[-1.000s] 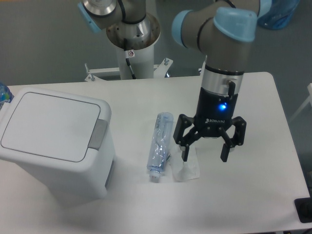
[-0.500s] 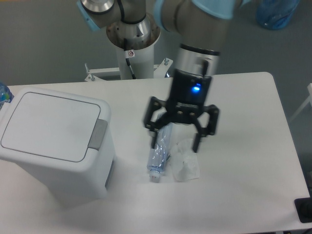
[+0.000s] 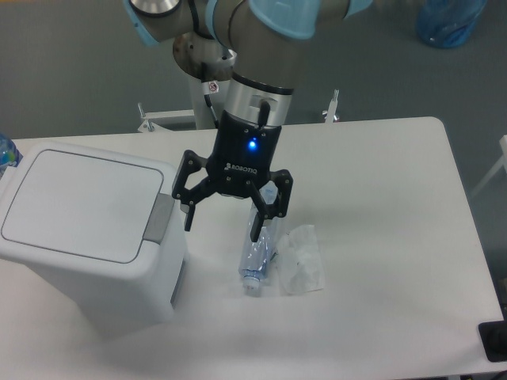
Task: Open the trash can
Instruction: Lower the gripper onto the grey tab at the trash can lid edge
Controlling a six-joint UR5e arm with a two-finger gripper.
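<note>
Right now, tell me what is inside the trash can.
Cannot be seen: the trash can has its flat lid shut, covering the inside. The open gripper hovers beside its grey latch.

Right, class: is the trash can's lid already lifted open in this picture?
No. The trash can has its flat lid lying closed, and the open tool hangs beside its grey latch.

clear crushed bottle lying on table | crumpled wrapper just beside

"ROBOTIQ" on gripper body
</note>
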